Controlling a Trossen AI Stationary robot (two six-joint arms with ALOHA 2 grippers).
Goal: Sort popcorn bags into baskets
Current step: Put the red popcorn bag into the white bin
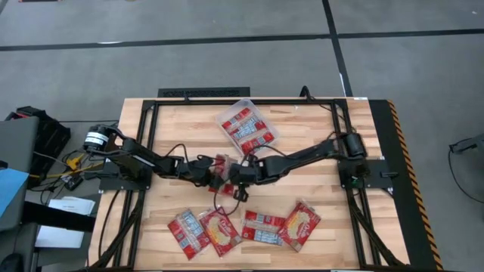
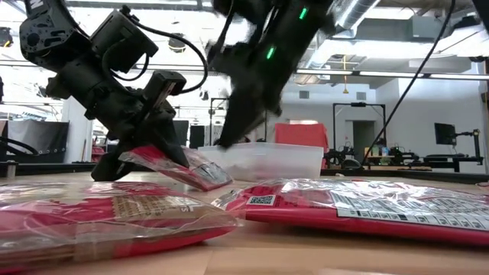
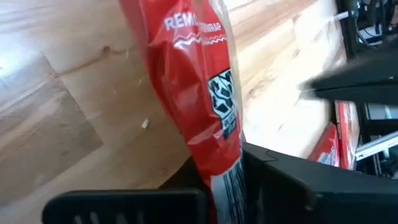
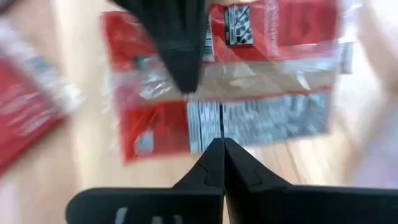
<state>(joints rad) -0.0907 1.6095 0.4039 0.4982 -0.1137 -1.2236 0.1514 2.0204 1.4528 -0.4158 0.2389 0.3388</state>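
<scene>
A pale wooden tabletop [image 1: 318,151] stands on a grey floor, with a workshop room visible behind it. A clear plastic basket [image 1: 247,125] sits toward the far edge of the tabletop, already holding a few red popcorn bags.

Just in front of the basket, the left gripper [image 1: 214,171] is clamped on one popcorn bag [image 2: 177,164], holding it tilted just above the wood. This looks like the carrying step of sorting. The next move likely calls for lifting the bag over the basket's rim and letting go.

The right gripper [image 1: 240,172] hovers right beside the left one, its fingers [image 4: 214,165] pressed together and holding nothing.

The held bag is flat, glossy red plastic with white lettering and a black-and-white label. Four more bags [image 1: 243,229] lie in a row well in front of the basket, near the front edge.
</scene>
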